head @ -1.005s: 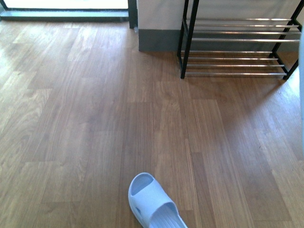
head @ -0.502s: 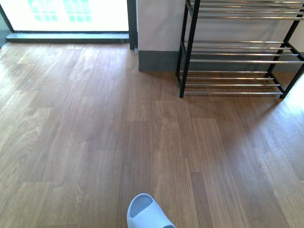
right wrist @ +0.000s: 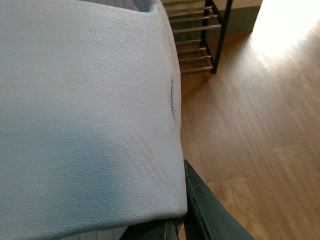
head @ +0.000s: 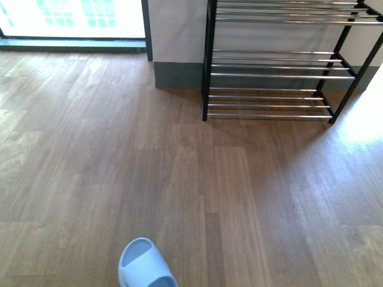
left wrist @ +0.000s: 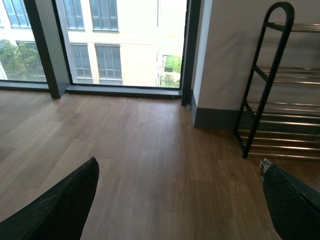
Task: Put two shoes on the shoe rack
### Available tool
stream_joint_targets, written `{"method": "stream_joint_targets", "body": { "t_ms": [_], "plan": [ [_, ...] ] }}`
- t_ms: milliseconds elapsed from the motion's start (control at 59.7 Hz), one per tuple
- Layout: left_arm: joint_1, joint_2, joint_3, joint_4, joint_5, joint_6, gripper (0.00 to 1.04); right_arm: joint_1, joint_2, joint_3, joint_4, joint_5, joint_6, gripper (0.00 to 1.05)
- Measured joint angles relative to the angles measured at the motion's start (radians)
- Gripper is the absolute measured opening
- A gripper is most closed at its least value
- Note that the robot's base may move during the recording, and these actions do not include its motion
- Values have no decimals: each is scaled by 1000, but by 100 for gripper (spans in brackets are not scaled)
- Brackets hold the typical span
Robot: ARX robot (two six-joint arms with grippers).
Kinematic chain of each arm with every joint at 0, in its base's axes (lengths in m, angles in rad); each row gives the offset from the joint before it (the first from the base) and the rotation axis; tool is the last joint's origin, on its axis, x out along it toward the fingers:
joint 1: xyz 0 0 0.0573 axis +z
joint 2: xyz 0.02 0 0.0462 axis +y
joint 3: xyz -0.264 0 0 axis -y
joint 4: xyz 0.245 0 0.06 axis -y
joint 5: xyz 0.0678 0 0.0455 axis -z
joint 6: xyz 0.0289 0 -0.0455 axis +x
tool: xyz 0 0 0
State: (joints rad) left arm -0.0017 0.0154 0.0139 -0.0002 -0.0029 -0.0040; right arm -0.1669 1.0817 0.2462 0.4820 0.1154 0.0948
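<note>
A: What are you holding?
B: Your right claw (right wrist: 176, 226) is pinching one slide (right wrist: 85, 110), which is blocking its view. The other slide (head: 143, 266) is lying near, cut off. Your left claw (left wrist: 178, 165) is gaping, with the shoe rack (head: 269, 75) standing far right.

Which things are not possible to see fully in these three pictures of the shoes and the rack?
Front view: the pale blue rubber slide on the floor is cut off by the bottom edge; only one end shows.
Front view: the black-framed shoe rack with silver rods is cut off by the top edge; its upper tiers are unseen.
Right wrist view: the held pale blue slide fills about the left half of the picture and hides most of the right gripper.
</note>
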Motion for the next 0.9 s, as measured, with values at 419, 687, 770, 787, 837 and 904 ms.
{"method": "stream_joint_targets", "body": {
  "t_ms": [419, 687, 770, 787, 837, 904],
  "plan": [
    [1, 0, 0, 0, 6, 0, 95, -6, 1, -1, 0, 14, 3, 1],
    [1, 0, 0, 0, 3, 0, 95, -4, -1, -1, 0, 3, 4, 1],
    [1, 0, 0, 0, 3, 0, 95, -4, -1, -1, 0, 4, 4, 1],
    [1, 0, 0, 0, 3, 0, 95, -4, -1, -1, 0, 4, 4, 1],
    [1, 0, 0, 0, 3, 0, 95, -4, -1, -1, 0, 5, 4, 1],
    [1, 0, 0, 0, 3, 0, 95, -4, -1, -1, 0, 4, 4, 1]
  ]
}}
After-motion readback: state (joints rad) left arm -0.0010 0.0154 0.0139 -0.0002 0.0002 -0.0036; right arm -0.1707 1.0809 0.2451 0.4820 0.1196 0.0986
